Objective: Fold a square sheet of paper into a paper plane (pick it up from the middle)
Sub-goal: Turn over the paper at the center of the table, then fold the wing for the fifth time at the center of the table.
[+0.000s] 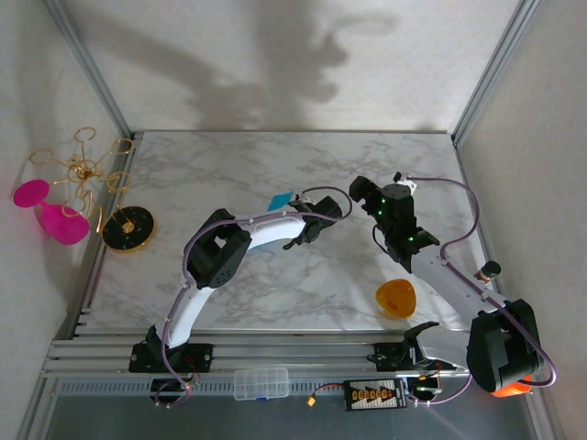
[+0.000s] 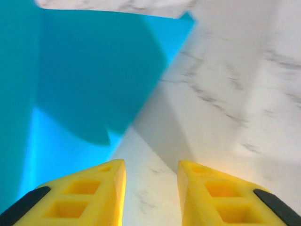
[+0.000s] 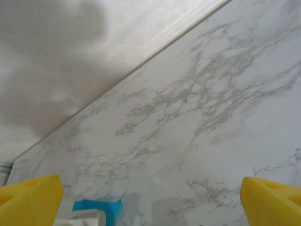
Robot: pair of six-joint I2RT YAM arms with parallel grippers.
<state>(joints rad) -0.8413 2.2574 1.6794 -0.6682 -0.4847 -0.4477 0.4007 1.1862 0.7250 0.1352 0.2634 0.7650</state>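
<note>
The square sheet of paper [image 1: 280, 198] is teal-blue and lies on the marble table [image 1: 275, 293], partly hidden behind my left arm. In the left wrist view the paper [image 2: 84, 80] spreads across the left, shadowed and with one part raised. My left gripper [image 2: 151, 165] stands just right of its edge, open, with bare marble between the yellow fingers [image 2: 108, 188]. From above, the left gripper [image 1: 312, 222] is right beside the sheet. My right gripper [image 1: 363, 191] hovers to the right, open wide and holding nothing. The right wrist view shows a corner of the paper [image 3: 94, 206] at the lower left, ahead of the right gripper [image 3: 150, 188].
A small orange bowl [image 1: 396, 298] sits near the front right by the right arm. A black disc [image 1: 128, 229], gold wire and pink pieces [image 1: 55, 215] are at the table's left edge. A clear plastic box [image 1: 260, 383] rests on the front rail. Walls close the back and sides.
</note>
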